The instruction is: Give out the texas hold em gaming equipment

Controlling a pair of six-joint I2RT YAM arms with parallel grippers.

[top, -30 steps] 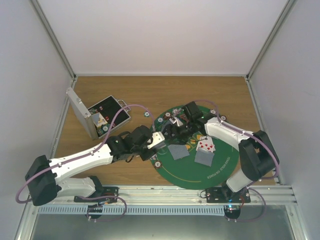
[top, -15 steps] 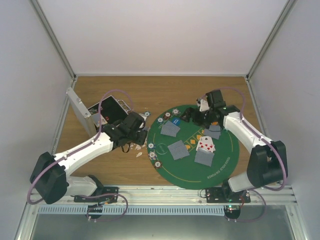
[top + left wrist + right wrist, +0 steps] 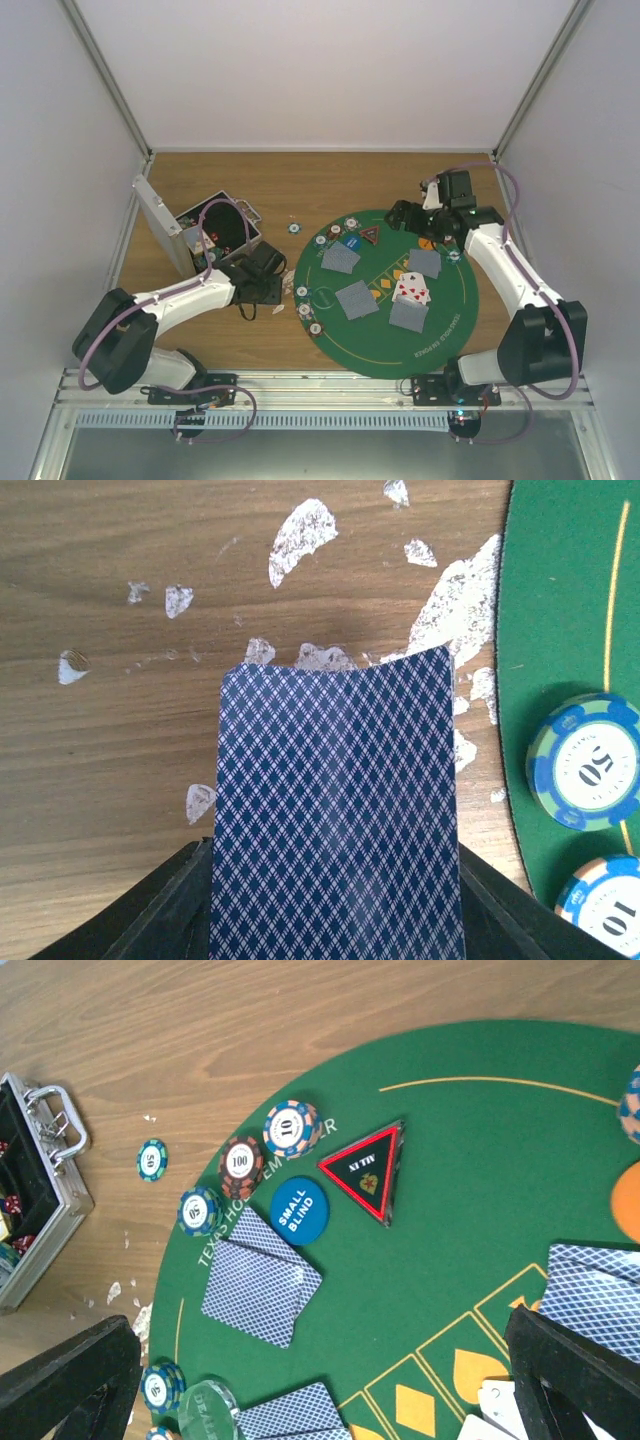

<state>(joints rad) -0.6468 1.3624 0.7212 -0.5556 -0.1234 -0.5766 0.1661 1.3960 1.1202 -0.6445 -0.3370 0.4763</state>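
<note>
On wooden tabletop (image 3: 300, 185), green mat (image 3: 370, 342), cards (image 3: 357, 299)

Face-down cards (image 3: 357, 299) and chips (image 3: 351, 223) lie on the green mat (image 3: 400, 350) beside the open case (image 3: 160, 215).

Left pincer (image 3: 333, 932) is black. The card (image 3: 335, 800) in it has a navy diamond lattice on white. The desk (image 3: 120, 730) ahead of it is brown woodgrain with white scuffs. Right of it I see the green mat (image 3: 560, 600) with a yellow line, the 50 chip (image 3: 587, 762) striped green and blue, and the 10 chip (image 3: 605, 905) striped orange and blue. Ahead of the right pincer (image 3: 325, 1390): blue token (image 3: 298, 1210) with white lettering, and a black triangle marker (image 3: 367, 1170) edged red. Far left of it, the silver case (image 3: 50, 1200).
</note>
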